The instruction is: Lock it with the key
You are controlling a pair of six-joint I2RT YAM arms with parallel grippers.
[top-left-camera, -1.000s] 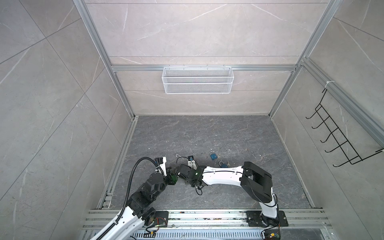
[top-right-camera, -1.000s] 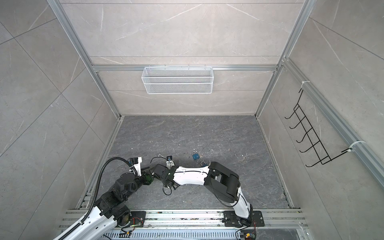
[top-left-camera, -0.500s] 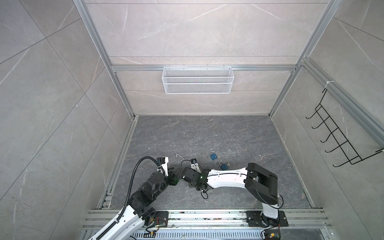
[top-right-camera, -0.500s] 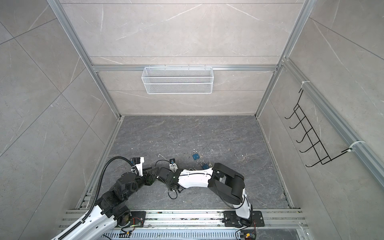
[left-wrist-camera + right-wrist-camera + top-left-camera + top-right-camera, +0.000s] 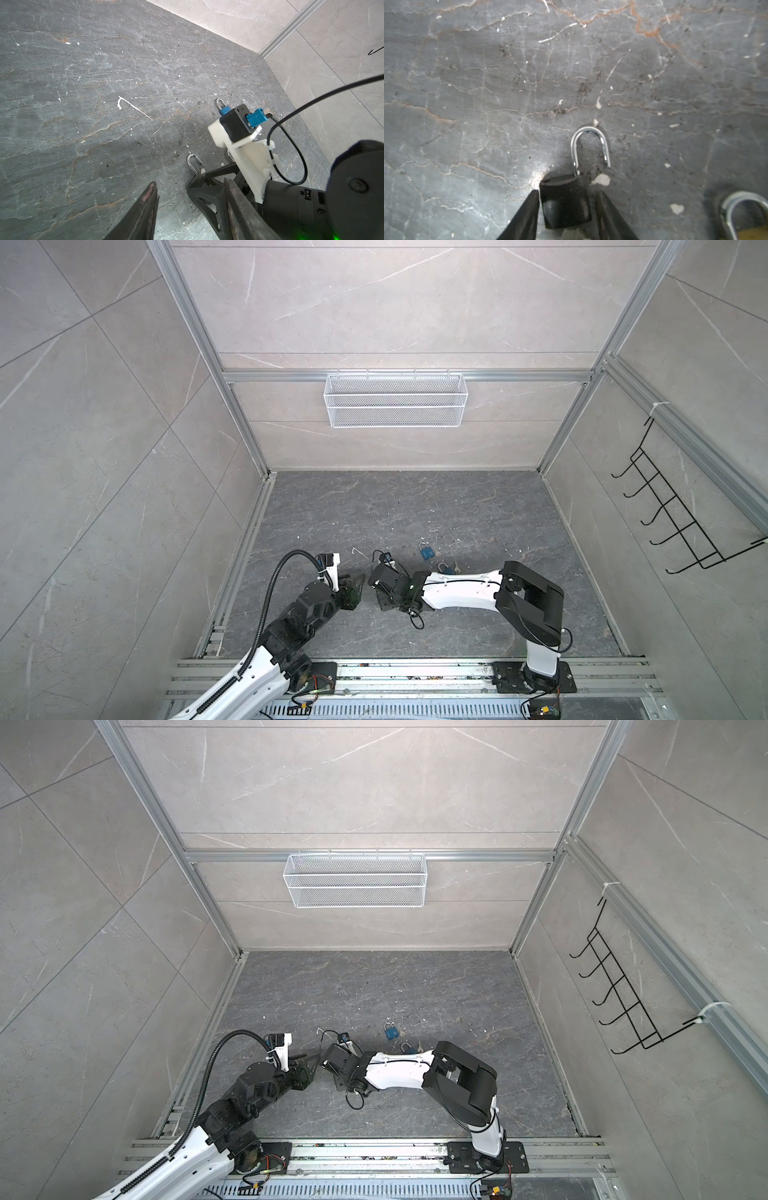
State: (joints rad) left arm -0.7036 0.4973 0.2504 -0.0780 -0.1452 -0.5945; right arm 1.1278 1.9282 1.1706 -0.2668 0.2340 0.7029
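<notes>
- Grey marbled floor point(image 5: 415, 510) fills the lower half in both top views.
- Lower left in both top views, the left gripper point(image 5: 190, 184) is released, with nothing between its fingers.
- Just right of it, the right gripper point(image 5: 568, 192) straddles the black padlock point(image 5: 564, 205); whether it clamps I cannot tell.
- Its shackle point(image 5: 588, 129) stands open, so locking is not done; no key is surely visible.
- The right wrist view shows lock and shackle plainly; top views hide them but add a blue padlock point(image 5: 426, 552) further right.

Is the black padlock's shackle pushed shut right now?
No, one leg of the shackle ends free, outside the black padlock body.
</notes>
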